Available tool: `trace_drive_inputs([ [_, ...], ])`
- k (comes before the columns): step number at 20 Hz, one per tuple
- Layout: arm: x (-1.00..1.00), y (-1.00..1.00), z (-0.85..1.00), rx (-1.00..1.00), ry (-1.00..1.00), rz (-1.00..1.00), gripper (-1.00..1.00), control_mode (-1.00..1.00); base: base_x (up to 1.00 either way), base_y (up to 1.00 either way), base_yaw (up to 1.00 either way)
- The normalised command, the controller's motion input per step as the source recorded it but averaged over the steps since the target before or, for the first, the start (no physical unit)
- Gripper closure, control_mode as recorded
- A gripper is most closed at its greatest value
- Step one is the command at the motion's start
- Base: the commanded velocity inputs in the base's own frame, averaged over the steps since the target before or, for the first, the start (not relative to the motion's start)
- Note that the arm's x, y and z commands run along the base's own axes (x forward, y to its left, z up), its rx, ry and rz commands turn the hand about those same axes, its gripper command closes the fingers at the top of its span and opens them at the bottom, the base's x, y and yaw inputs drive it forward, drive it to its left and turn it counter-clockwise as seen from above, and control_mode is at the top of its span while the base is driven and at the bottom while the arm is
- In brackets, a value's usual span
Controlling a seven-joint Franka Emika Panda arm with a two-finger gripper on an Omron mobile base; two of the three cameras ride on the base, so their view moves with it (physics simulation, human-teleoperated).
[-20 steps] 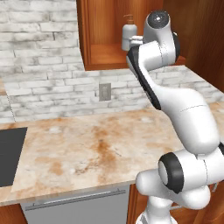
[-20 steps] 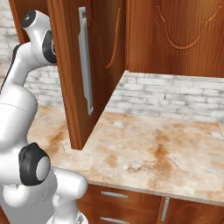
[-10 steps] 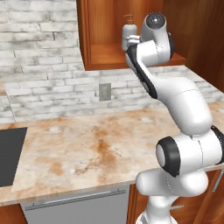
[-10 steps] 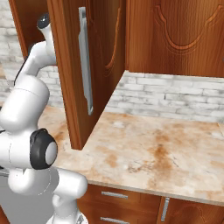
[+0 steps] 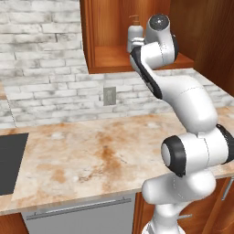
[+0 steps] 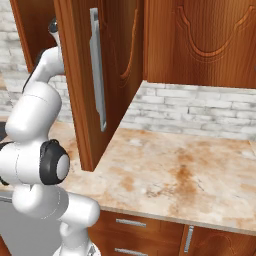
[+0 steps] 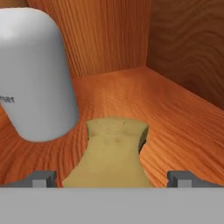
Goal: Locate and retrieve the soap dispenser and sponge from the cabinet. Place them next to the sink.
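**Gripper lined up on the sponge inside the cabinet**

The arm reaches up into the open cabinet (image 5: 137, 55), its hand low over the shelf board. In the hand view the gripper (image 7: 113, 178) has its two dark tips spread wide, one on each side of the sponge (image 7: 114, 153), which lies flat on the shelf between them. The fingers are released and grip nothing; whether the tips touch the sponge cannot be told. The straddling pose looks chosen so that closing the fingers would pinch the sponge across its narrow sides.

The sponge shows a yellowish-olive top, dull and slightly mottled, with a darker edge along its right side (its near end runs under the bottom of the view).

The soap bottle (image 7: 35, 74) stands upright on the same shelf, just beside the sponge's far left corner: smooth, pale grey-white, with faint lettering low on its side. From the left base view it (image 5: 135, 33) stands beside the arm's wrist, its thin pump on top.
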Motion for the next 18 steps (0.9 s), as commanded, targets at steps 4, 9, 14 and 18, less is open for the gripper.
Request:
trace_drive_inputs([
  [4, 0.31, 0.00, -0.16, 0.00, 0.00, 0.00, -1.00, -1.00, 0.00, 0.00, 0.00],
  [9, 0.23, 0.00, -0.07, 0.00, 0.00, 0.02, -1.00, -1.00, 0.00, 0.00, 0.00],
  [14, 0.00, 0.00, -0.28, 0.03, 0.04, 0.00, 1.00, -1.00, 0.00, 0.00, 0.00],
  [18, 0.00, 0.00, -0.13, 0.04, 0.00, 0.00, 1.00, -1.00, 0.00, 0.00, 0.00],
])
